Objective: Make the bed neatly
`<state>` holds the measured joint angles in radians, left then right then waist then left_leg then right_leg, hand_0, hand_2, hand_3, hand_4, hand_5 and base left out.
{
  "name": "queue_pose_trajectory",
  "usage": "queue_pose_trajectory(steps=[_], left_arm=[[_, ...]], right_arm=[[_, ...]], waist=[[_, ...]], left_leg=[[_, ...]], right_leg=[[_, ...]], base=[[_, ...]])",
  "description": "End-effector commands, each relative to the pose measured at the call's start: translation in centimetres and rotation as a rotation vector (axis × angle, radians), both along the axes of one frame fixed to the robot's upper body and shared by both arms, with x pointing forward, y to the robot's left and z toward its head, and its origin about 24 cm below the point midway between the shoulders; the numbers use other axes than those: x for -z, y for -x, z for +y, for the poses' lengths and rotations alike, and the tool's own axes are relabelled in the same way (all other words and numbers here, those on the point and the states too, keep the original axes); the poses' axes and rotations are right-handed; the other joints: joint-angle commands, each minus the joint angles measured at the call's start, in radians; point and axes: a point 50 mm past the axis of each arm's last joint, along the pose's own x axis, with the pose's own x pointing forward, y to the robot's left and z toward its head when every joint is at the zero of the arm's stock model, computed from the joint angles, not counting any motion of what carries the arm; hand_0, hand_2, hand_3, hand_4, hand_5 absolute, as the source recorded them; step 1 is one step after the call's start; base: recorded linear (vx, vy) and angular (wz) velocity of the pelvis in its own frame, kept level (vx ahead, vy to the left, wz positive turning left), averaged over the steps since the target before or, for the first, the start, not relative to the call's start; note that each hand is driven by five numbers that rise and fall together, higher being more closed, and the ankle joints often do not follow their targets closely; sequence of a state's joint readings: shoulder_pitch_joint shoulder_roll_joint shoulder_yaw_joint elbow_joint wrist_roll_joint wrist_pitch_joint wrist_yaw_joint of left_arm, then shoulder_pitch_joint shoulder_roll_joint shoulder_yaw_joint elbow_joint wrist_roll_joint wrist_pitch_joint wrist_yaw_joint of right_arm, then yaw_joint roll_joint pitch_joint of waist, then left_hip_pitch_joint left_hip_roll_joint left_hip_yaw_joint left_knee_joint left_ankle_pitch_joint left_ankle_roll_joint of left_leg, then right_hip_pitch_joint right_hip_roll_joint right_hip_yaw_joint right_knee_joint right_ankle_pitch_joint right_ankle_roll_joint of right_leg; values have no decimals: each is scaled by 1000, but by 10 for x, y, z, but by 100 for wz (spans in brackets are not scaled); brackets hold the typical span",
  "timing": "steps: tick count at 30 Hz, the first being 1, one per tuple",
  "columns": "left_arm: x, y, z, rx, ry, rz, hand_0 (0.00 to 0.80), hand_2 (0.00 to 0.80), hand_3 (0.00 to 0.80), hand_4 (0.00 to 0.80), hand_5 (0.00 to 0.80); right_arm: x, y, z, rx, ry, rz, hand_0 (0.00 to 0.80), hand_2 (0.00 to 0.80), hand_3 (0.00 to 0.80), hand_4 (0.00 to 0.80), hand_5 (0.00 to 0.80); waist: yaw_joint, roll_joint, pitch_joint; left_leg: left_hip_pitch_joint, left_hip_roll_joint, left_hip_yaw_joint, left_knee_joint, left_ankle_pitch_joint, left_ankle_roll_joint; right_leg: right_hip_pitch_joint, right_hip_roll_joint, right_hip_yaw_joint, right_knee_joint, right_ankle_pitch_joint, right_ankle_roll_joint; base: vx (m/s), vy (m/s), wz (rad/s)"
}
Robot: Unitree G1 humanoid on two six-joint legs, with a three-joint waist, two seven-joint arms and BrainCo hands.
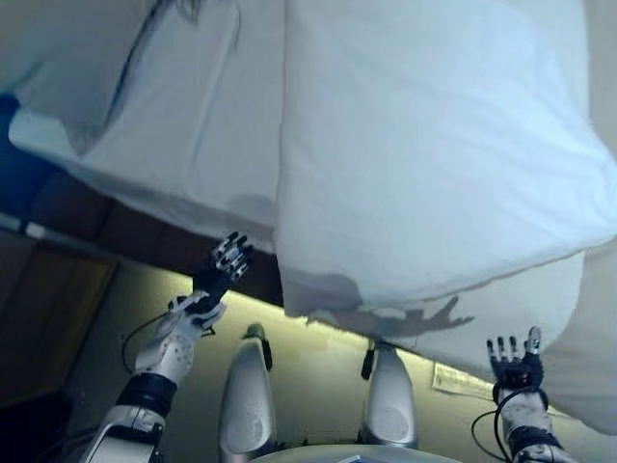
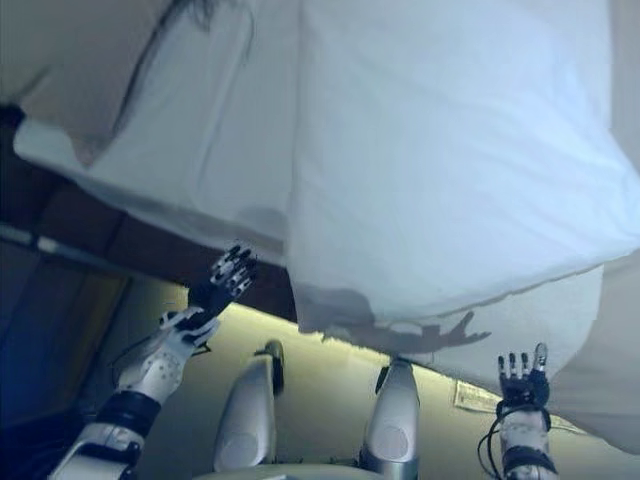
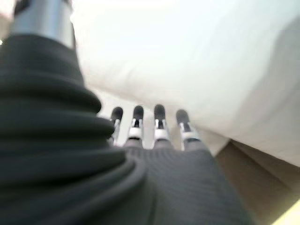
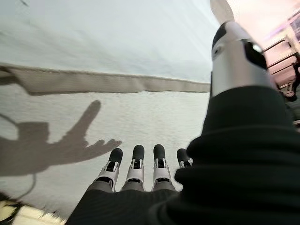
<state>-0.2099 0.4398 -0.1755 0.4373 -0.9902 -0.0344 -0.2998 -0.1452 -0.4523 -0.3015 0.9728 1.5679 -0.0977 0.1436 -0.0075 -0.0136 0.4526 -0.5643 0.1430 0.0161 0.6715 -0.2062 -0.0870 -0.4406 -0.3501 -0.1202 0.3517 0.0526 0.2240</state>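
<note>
No legible writing | white duvet [image 1: 434, 145] just beyond both hands | left hand [image 1: 220, 273], right hand [image 1: 514, 365]: fingers straight, empty

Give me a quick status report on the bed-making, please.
Left hand open, short of bed edge. Right hand open, empty. White duvet draped over mattress, ungrasped. Nothing in the way.

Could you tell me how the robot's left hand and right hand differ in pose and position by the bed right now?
The left hand is raised higher and slanted toward the bed's edge; the right hand sits lower and points straight up the view. The left hand shows against the dark bed base, at the corner of the overhanging white duvet; the right hand shows against the white sheet on the bed's side. Both have straight fingers and hold nothing.
</note>
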Motion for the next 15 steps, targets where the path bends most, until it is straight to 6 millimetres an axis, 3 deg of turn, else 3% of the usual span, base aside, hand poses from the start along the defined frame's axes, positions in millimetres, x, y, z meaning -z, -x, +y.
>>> queue_pose_trajectory(steps=[1, 4, 11, 15], left_arm=[[-19, -1, 1, -22, 34, -125, 0, 0, 0, 0, 0], [-41, -8, -7, 4, 63, -226, 0, 0, 0, 0, 0], [-59, -8, 4, 8, 92, -277, 0, 0, 0, 0, 0], [-64, -7, 6, 6, 120, -298, 0, 0, 0, 0, 0]], right_arm=[[-24, 1, -33, 89, 16, -103, 0, 0, 0, 0, 0], [-53, -11, -56, 130, 3, -271, 0, 0, 0, 0, 0], [-99, -24, -84, 149, 9, -472, 0, 0, 0, 0, 0], [-111, -23, -92, 136, 18, -474, 0, 0, 0, 0, 0]], waist=[[37, 26, -20], [60, 50, 25], [86, 95, 43], [81, 127, 45]], left_leg=[[53, 139, -113, -151, 123, -112], [-23, 122, -89, -187, 163, -121], [-150, 91, -65, -142, 168, -118], [-182, 89, -49, -130, 172, -119]], right_leg=[[-80, -76, 22, 43, 66, 38], [-169, -96, 2, 60, 67, 38], [-319, -133, 13, 160, 53, 37], [-369, -145, 20, 190, 43, 36]], base=[[-152, 45, 9], [-211, 20, 17], [-53, -24, 6], [2, 8, 0]])
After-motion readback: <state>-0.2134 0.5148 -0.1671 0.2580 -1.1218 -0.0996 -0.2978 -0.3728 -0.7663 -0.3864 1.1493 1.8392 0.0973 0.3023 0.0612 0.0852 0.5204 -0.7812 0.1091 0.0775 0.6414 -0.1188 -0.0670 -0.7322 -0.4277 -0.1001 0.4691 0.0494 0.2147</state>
